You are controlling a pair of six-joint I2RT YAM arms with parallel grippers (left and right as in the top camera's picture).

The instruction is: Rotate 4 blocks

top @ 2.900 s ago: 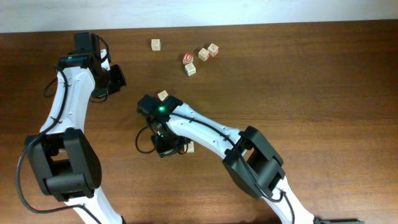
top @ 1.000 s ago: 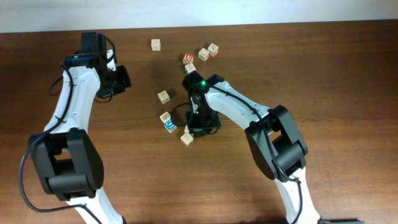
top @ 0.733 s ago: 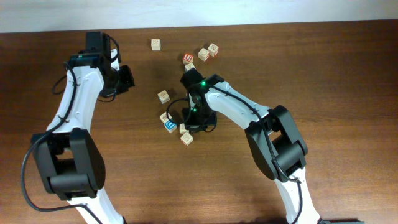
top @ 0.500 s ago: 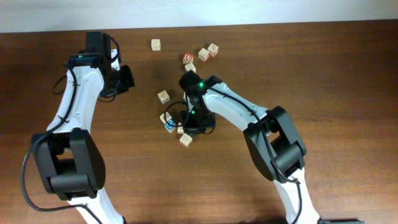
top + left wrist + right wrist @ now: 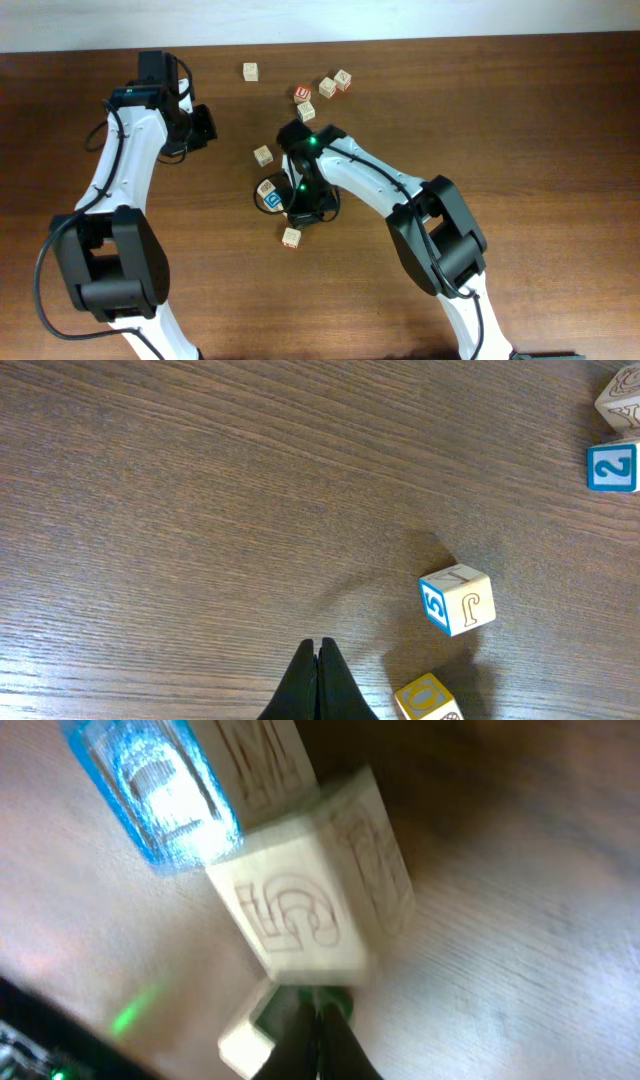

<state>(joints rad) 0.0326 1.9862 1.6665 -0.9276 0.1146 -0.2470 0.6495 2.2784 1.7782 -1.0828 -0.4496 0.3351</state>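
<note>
My right gripper point(image 5: 299, 208) is shut and low over the table beside a blue-faced block point(image 5: 274, 200) and a pale block point(image 5: 266, 187). In the right wrist view its shut tips point(image 5: 318, 1020) are just short of a pale block carved with a G point(image 5: 300, 910), and the blue-faced block point(image 5: 150, 790) sits just behind it. A pale block with red marks point(image 5: 291, 238) lies in front of the gripper. A red-faced block point(image 5: 303, 93) stands at the back. My left gripper point(image 5: 200, 125) is shut and empty, its tips point(image 5: 320, 660) over bare wood.
More blocks lie at the back: pale ones point(image 5: 250, 71). Another pale block point(image 5: 263, 155) sits mid-table. The left wrist view shows a J block point(image 5: 457, 600), a yellow O block point(image 5: 428, 700) and a blue 2 block point(image 5: 611, 467).
My right gripper has slid left toward the blue-faced block. The pale block with red marks has shifted toward the table's front. The left arm has barely moved.
</note>
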